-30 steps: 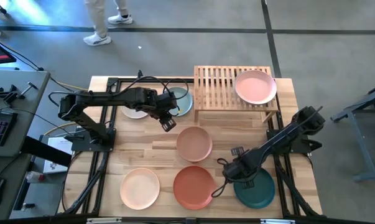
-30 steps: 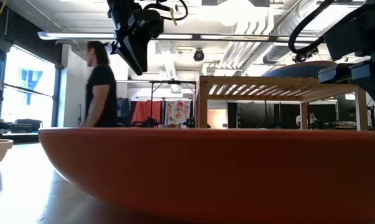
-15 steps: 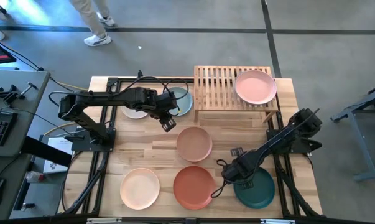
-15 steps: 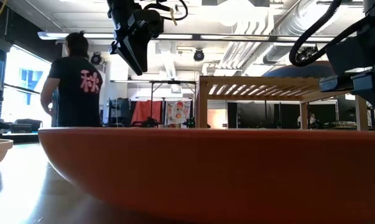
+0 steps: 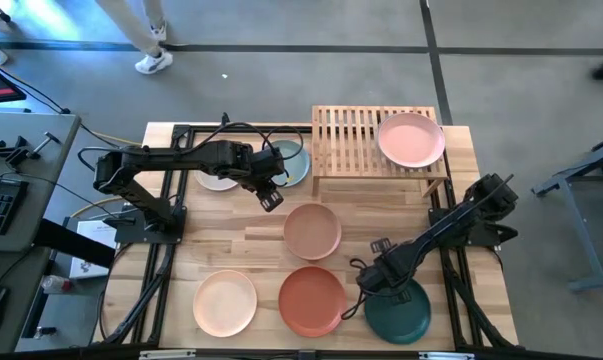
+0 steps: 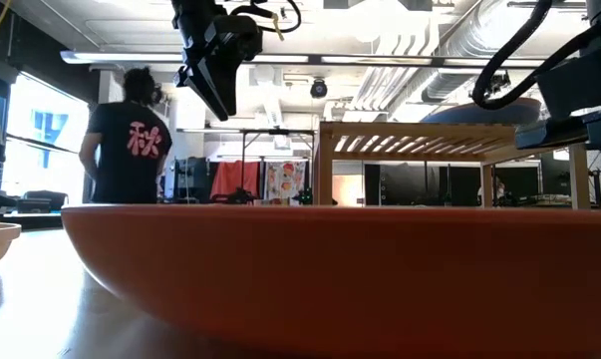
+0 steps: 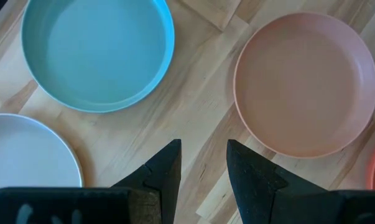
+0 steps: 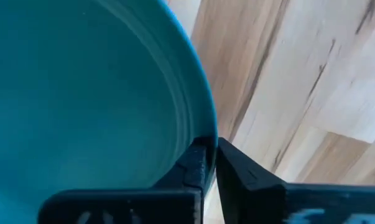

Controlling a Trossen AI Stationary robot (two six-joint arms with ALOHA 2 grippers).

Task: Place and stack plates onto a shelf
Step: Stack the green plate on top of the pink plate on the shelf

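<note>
— Right claw point(image 8: 210, 163)?
— Pinched shut on the matte dark green plate point(image 5: 401, 312)'s thin round rim, at the worktop point(image 5: 261, 245)'s near edge.
— Left claw point(image 7: 203, 163)?
— Parted, empty, above bare pale wood planks.

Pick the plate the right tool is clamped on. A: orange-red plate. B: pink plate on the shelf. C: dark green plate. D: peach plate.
C: the right tool pinches the rim of the dark green plate, with its fingers closed on either side of the edge.
</note>
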